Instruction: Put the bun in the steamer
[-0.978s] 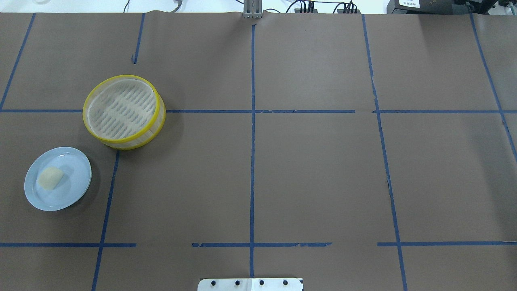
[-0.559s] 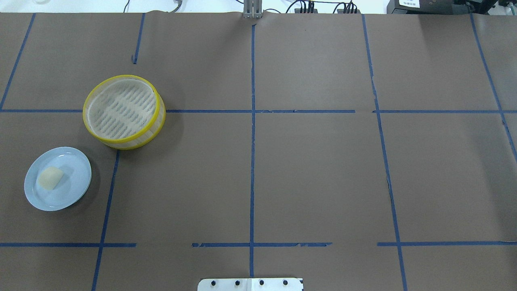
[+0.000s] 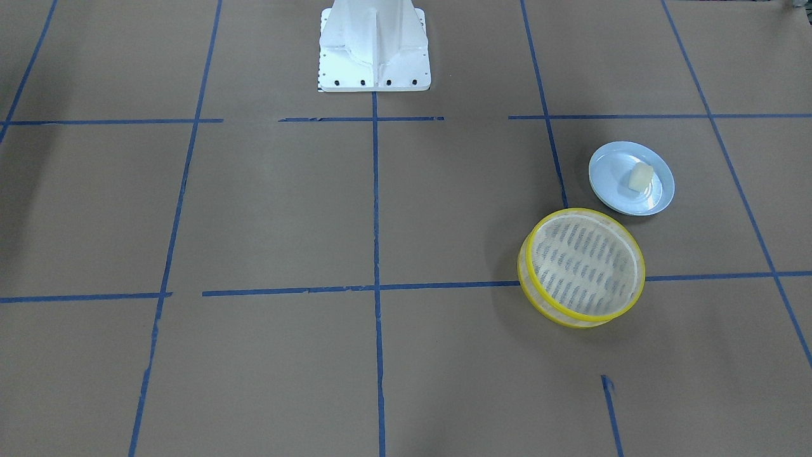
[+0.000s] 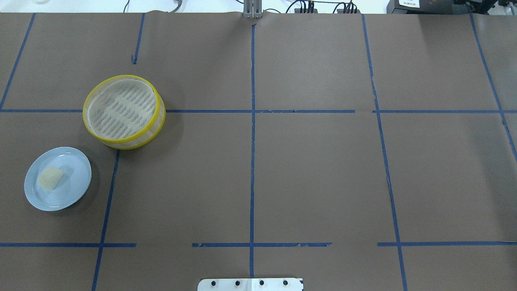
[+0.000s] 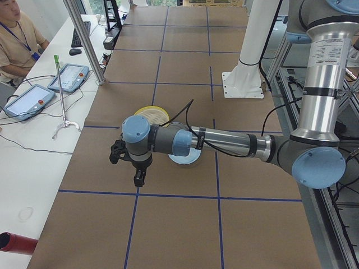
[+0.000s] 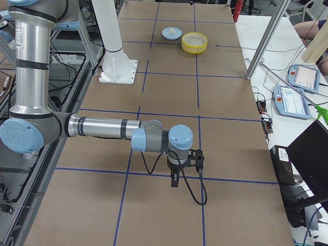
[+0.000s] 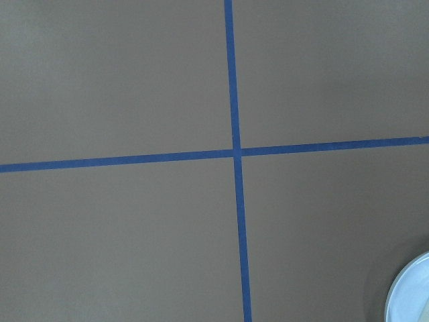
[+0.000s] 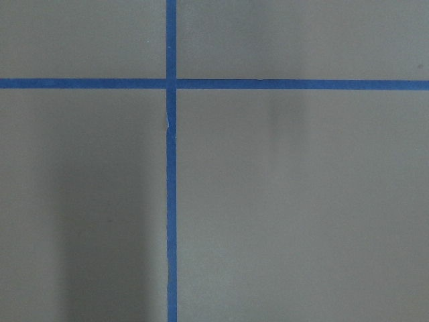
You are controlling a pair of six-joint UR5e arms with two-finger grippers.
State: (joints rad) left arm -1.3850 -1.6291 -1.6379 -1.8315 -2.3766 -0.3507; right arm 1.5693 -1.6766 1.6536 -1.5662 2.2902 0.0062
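**Soft bun on the plate, one of everything, neither gripper near it**

I see the bun (image 4: 51,178) lying on a pale blue plate (image 4: 74,184) close to the left edge of the paper-covered table (image 4: 315,173), about halfway between the near and far edges. The steamer (image 4: 121,109) stands just beyond the plate, toward the far edge. Its slatted base is bare, and it does not touch the plate.

I judge the bun to be light and soft, something that dents under pressure. I would take it across its rounded flanks, low and near its middle, and close only until it stops slipping. The plate looks glossy, so a sideways nudge may slide the bun or shift the plate rather than seat the fingers. A straight descent from above seems the safer way in.

By my count there is one bun, one steamer, one plate and two arms.

The left gripper (image 5: 137,178) hangs above the table near the plate but not over it. Its wrist camera catches only a sliver of the plate's rim. The right gripper (image 6: 175,180) hangs far off, toward the right edge. Both show only in the side views, and their jaws are spread wide open. Neither holds the bun.
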